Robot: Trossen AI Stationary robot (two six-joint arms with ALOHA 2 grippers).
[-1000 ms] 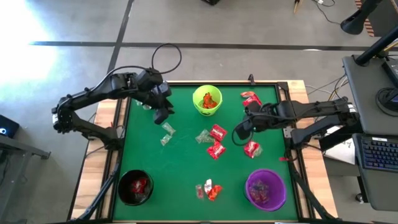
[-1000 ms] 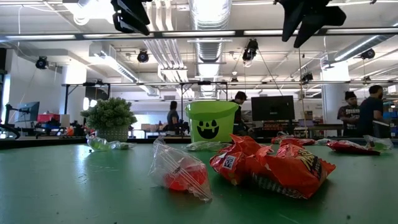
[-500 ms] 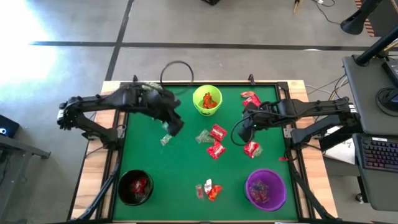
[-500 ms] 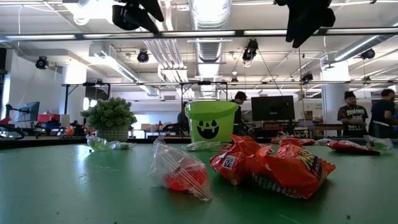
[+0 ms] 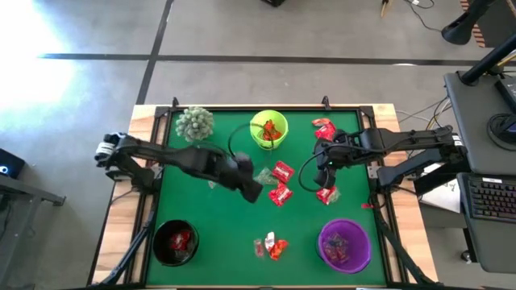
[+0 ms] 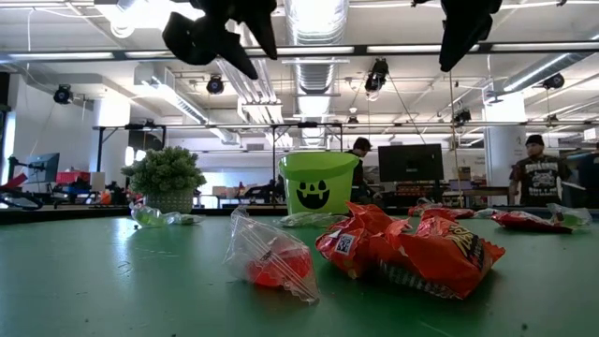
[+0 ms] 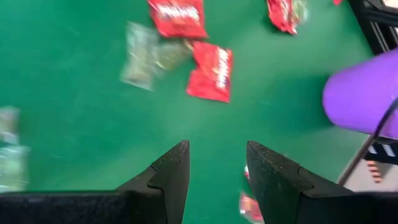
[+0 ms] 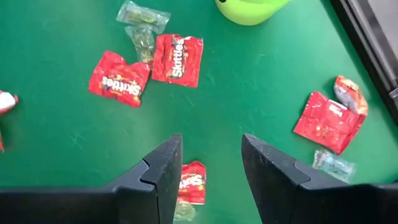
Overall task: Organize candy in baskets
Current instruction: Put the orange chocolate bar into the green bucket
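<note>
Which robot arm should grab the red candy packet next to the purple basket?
Right. The right claw hangs open high above that red candy packet, beside the round purple plastic basket; the left claw is over the table's middle.

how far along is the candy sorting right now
Partly done: the lime green basket, black basket and purple basket each already hold candy. Nothing is in hand: the left hand and right hand hover open over the middle. Left: the red packs and other loose pieces on the table.
</note>
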